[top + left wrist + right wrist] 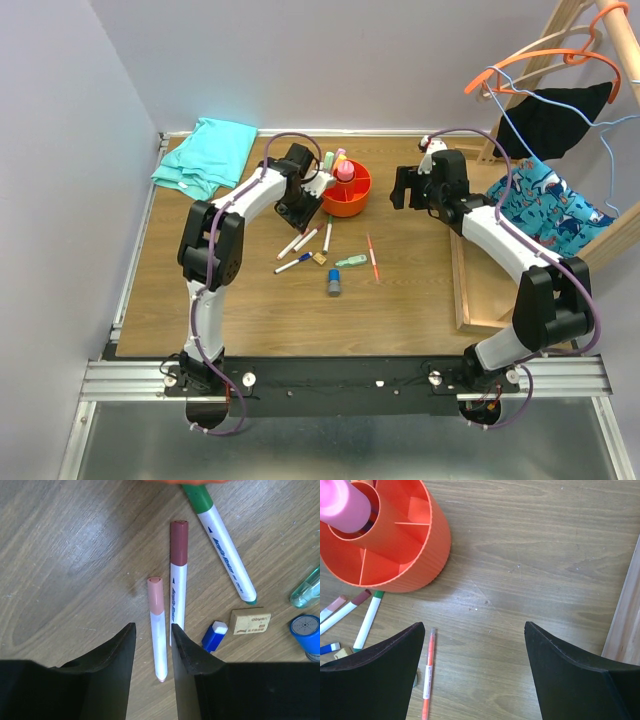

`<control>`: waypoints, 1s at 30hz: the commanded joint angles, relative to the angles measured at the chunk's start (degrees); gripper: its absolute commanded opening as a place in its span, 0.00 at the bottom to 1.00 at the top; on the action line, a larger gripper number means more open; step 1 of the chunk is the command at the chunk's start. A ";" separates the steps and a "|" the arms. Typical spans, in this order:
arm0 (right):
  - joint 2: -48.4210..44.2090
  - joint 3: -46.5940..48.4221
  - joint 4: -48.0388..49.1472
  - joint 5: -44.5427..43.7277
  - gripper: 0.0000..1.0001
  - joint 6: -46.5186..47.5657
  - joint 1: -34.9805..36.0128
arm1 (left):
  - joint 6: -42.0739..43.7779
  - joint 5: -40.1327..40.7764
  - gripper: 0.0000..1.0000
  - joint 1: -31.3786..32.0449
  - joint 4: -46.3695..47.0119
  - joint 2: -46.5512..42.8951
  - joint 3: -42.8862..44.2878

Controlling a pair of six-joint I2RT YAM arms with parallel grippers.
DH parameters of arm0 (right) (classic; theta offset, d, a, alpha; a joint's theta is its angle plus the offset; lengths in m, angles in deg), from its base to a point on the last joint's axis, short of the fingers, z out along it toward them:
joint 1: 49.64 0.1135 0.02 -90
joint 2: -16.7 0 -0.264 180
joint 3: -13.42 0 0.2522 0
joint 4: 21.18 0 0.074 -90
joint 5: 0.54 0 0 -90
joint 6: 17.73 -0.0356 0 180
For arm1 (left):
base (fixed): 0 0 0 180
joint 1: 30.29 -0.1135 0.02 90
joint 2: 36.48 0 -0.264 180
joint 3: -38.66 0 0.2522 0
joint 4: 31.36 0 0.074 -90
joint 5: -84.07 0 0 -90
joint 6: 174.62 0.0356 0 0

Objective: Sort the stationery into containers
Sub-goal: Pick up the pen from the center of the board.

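Currently: pick step. Left gripper point(153, 626) straddles 1 pink-capped marker point(156, 595), jaws not clamped; right gripper point(473, 625) wide, empty. Next: clamp, lift into orange organiser point(435, 545).

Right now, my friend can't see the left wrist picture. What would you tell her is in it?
The left hand has its two black fingers either side of a pink-capped marker lying on the wooden table, not squeezing it yet. Beside it lie a maroon-capped marker, a green-capped marker, a tan block and a blue cylinder.
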 commanded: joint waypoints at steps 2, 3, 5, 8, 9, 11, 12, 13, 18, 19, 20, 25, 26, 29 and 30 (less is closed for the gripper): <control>0.43 -0.56 1.22 0.46 0.88 -0.25 -0.10 | -0.21 -1.00 0.41 0.10 -0.10 1.45 -0.40; 0.60 -0.47 1.39 0.46 0.88 -0.34 -0.10 | -0.30 -0.91 0.41 0.18 -0.01 1.63 -0.40; 0.69 -0.38 1.48 0.46 0.88 -0.25 -0.19 | -0.21 -0.91 0.40 0.18 -0.01 1.98 -0.48; 0.78 -0.29 1.57 0.38 0.88 -0.16 -0.19 | -0.03 -0.47 0.40 0.36 0.17 2.07 -1.27; 0.78 -0.29 1.66 0.38 0.88 -0.16 -0.19 | 0.05 -0.47 0.40 0.36 0.52 2.07 -1.88; 0.78 -0.56 1.75 0.29 0.88 -0.16 -0.10 | -0.03 -0.29 0.40 0.36 0.96 1.72 -2.59; 0.78 -0.64 1.75 0.38 0.88 -0.16 -0.19 | -0.21 -0.03 0.40 0.36 1.22 1.55 -3.29; 0.70 -0.73 1.75 0.38 0.88 -0.25 -0.10 | -0.12 0.06 0.40 0.36 1.66 1.55 -3.56; 0.61 -1.09 1.92 0.38 0.88 -0.25 -0.19 | -1.26 1.90 0.40 0.45 2.89 1.72 -4.96; 0.61 -1.09 1.92 0.38 0.88 -0.25 -0.19 | -1.35 2.43 0.39 0.45 3.15 1.72 -4.97; 0.61 -1.09 1.92 0.46 0.88 -0.16 -0.19 | -1.53 2.52 0.39 0.54 3.33 1.98 -5.05; 0.43 -1.44 2.10 0.46 0.88 -0.25 -0.10 | -1.97 4.01 0.37 1.68 3.77 3.39 -4.44; 0.34 -1.44 2.18 0.46 0.88 -0.34 -0.19 | -1.97 4.45 0.37 1.94 3.77 3.83 -4.35; 0.08 -1.70 2.01 0.55 0.88 -0.34 -0.19 | -2.58 5.15 0.36 2.91 4.12 4.62 -4.09; -0.01 -1.87 2.01 0.46 0.88 -0.25 -0.10 | -2.76 5.33 0.36 3.00 4.21 4.80 -4.18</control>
